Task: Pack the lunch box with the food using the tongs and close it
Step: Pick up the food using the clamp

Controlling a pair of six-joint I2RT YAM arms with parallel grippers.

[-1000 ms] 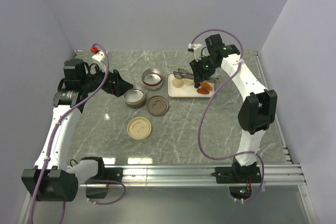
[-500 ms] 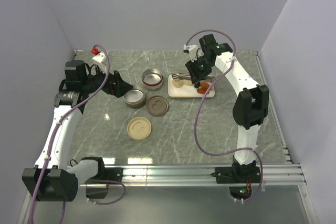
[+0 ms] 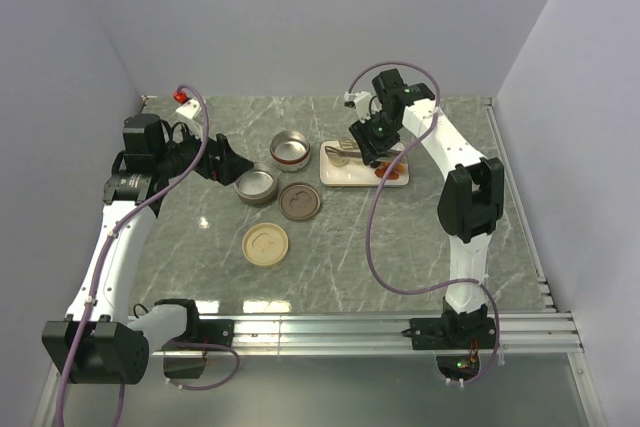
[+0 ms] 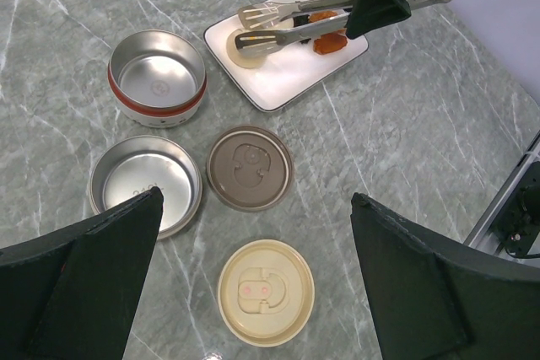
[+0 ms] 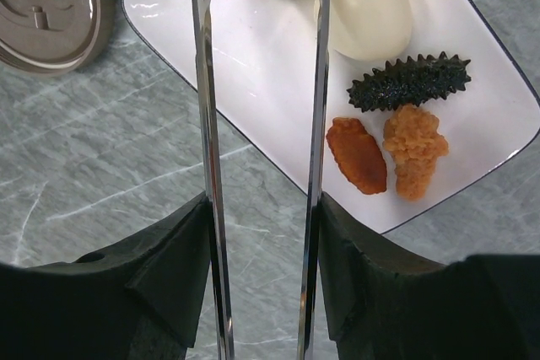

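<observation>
Mirror-bright metal tongs [image 5: 206, 124] gleam in the matt black right gripper [image 5: 261, 208]; just beyond it a glossy white plate [image 5: 253, 65] carries smooth pale balls [image 5: 371, 10] and a rough, spiky black lump [image 5: 411, 82]; beneath, the table [image 5: 126, 166] looks like smooth grey-veined stone.

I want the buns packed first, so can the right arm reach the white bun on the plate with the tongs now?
Probably yes. The right end effector holds the tongs with their arms spread, tips over the plate close to the white bun, and nothing covers it.
</observation>
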